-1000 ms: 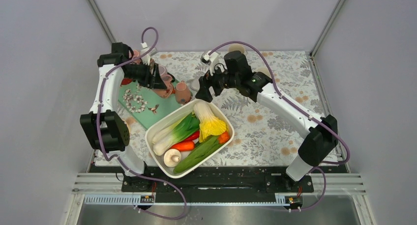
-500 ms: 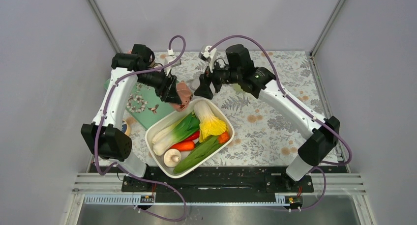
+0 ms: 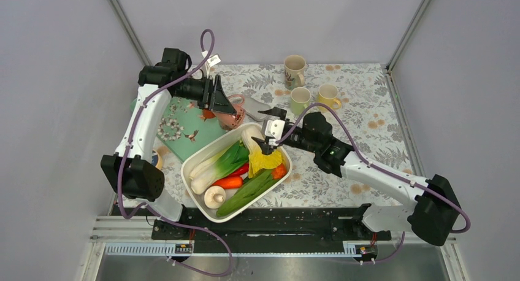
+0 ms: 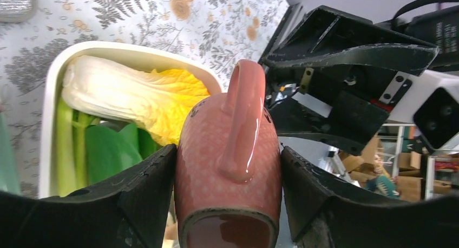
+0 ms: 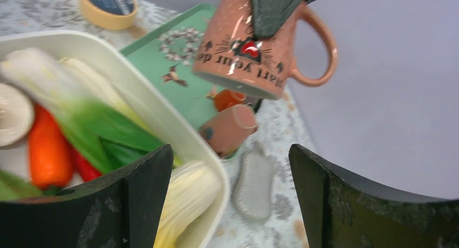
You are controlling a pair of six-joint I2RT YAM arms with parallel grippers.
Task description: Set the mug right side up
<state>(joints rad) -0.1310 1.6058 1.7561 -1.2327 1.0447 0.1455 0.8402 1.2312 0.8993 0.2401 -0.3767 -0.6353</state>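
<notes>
Lettering runs round the glossy salmon-pink ceramic mug (image 5: 254,47), and in the right wrist view it reads upside down: "art your" is clear, with a red heart emblem beside it, and the rest is cut off. The left gripper (image 3: 224,102) is clamped across the mug's body, one finger on each side, and holds it off the table with the handle sticking out sideways. The mug hangs over the far rim of the white oval plastic tub (image 3: 187,170), by the corner of the mint-green floral tray (image 3: 178,140). A second pink mug (image 5: 230,130) stands upside down at that tray's edge, just below. The left arm reaches in from the far left with its forearm about level. The right gripper (image 3: 262,132) has its fingers spread wide with nothing between them, high over the yellow-leaved napa cabbage (image 3: 260,147) in the tub, pointing at the mug. A silver-grey pouch (image 3: 256,103) lies just past the mug. Bare fern-print tablecloth (image 3: 368,109) spreads to the right, beyond a cream mug (image 3: 294,69), a green mug (image 3: 299,100) and a yellow mug (image 3: 328,96). A roll of yellow tape (image 5: 108,4) sits left of the tray.
</notes>
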